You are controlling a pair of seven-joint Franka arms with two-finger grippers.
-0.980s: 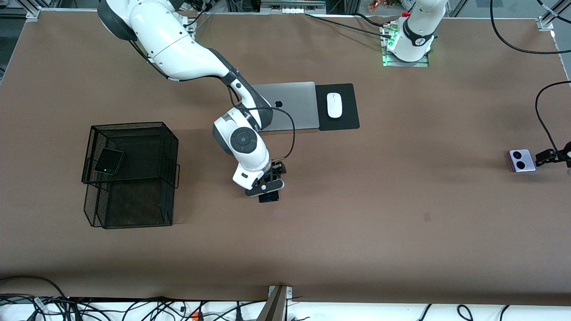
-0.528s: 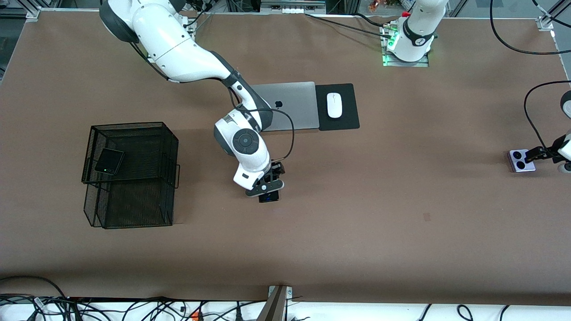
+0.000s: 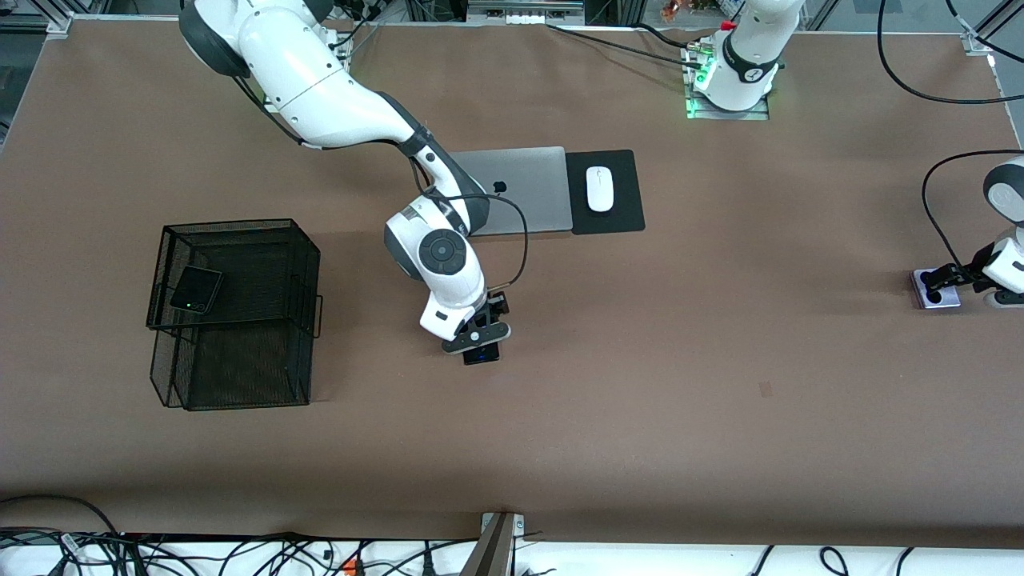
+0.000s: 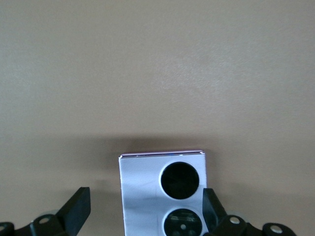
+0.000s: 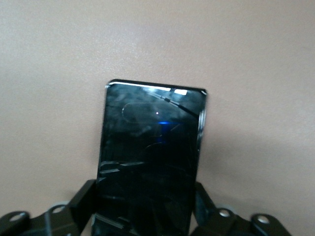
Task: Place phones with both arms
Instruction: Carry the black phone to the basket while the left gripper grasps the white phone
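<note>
The lavender-white phone (image 3: pixel 941 298) with two black lenses lies flat near the left arm's end of the table. My left gripper (image 3: pixel 938 279) is low over it and open. In the left wrist view the phone (image 4: pixel 142 191) lies between the fingers, one finger (image 4: pixel 78 209) apart from it and the other at its edge. My right gripper (image 3: pixel 482 346) is at mid-table, closing on the long slim black phone (image 3: pixel 482 357). In the right wrist view this phone (image 5: pixel 152 147) sticks out past the gripper (image 5: pixel 145 199), with a finger on each side. The small squarish black phone (image 3: pixel 196 289) lies on the upper tier of the black mesh tray (image 3: pixel 304 264).
A closed grey laptop (image 3: pixel 524 188) lies farther from the front camera than my right gripper. Beside it a white mouse (image 3: pixel 599 189) sits on a black pad (image 3: pixel 624 216). The mesh tray stands toward the right arm's end. Black cables hang near the left arm.
My left arm has come in from the table's end, and its open gripper now straddles the lavender phone. The right arm and the slim black phone have hardly moved.
</note>
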